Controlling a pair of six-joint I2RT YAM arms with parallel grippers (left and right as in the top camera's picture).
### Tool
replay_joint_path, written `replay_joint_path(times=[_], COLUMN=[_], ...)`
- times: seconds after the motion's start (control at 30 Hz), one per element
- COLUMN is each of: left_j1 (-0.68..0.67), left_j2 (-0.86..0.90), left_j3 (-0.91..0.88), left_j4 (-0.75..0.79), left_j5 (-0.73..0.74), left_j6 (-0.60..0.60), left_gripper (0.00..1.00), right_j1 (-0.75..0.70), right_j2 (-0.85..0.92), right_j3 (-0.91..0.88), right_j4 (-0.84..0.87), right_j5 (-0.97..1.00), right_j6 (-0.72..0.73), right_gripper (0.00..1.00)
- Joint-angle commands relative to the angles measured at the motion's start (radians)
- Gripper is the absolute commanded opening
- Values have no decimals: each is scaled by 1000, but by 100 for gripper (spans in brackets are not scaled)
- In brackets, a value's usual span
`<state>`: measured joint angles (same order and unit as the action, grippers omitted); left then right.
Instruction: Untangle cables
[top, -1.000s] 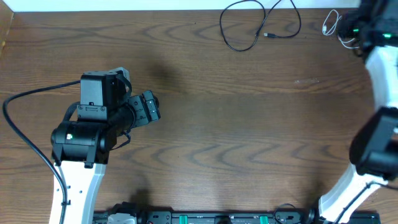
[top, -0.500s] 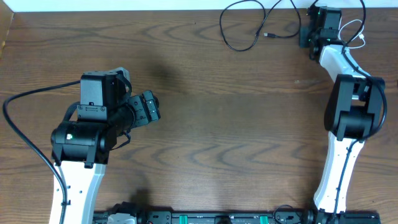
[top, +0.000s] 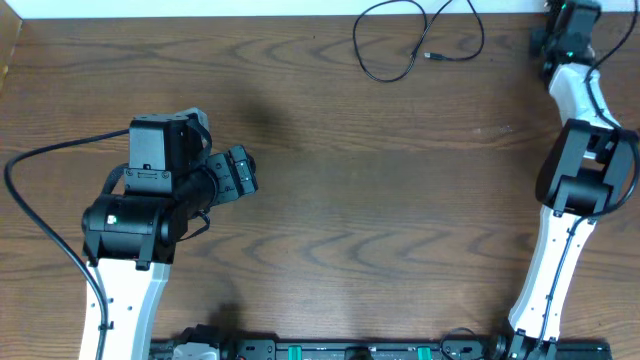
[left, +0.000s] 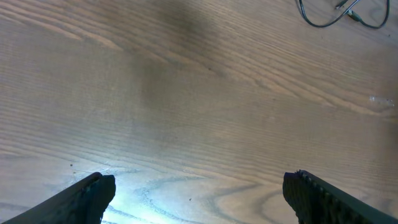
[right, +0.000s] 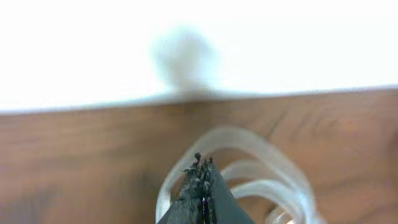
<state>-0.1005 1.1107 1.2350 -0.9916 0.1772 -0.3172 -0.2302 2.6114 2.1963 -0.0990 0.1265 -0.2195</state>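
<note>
A thin black cable (top: 400, 45) lies in loose loops at the back middle of the table, its small plug (top: 432, 57) free. The left wrist view shows a piece of that black cable (left: 323, 22) at its top right. The white cable (right: 273, 162) curls in blurred loops just behind my right gripper (right: 200, 168), which is shut; I cannot tell whether a strand is pinched. Overhead, the right gripper (top: 560, 14) is at the back right corner. My left gripper (top: 245, 170) hangs open over bare wood, with nothing between its fingers (left: 93, 193).
The wooden table (top: 380, 220) ends at a white strip along its far edge (right: 186, 56), right in front of the right gripper. A thick black arm wire (top: 40, 200) loops at the left. A rail (top: 340, 350) runs along the front edge.
The right arm swung left along the back edge, then back right toward the corner, staying shut. The left arm and the black cable have not moved.
</note>
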Motion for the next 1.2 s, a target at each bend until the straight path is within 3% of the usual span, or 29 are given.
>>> replay_joint_path(times=[0.0, 0.13, 0.4, 0.83, 0.93, 1.0, 1.17], left_j1=[4, 4, 4, 4, 4, 4, 4], left_j2=[0, 0, 0, 0, 0, 0, 0], left_j3=[10, 10, 10, 10, 10, 10, 10], left_j4=[-3, -3, -3, -3, -3, -3, -3], left_j5=[-6, -6, -6, -6, -6, -6, -6], left_j6=[8, 8, 8, 8, 8, 8, 8], left_gripper=[92, 92, 92, 92, 92, 92, 92], right_j1=[16, 25, 75, 269, 340, 409, 513], right_j2=[2, -5, -8, -8, -7, -7, -7], right_j3=[105, 197, 246, 246, 239, 222, 175], right_j4=[-34, -198, -403, -527, -571, -562, -486], right_j5=[0, -138, -794, -1044, -984, -784, -553], right_j6=[-44, -12, 106, 100, -4, -19, -48], right_gripper=[1, 1, 1, 1, 1, 1, 1])
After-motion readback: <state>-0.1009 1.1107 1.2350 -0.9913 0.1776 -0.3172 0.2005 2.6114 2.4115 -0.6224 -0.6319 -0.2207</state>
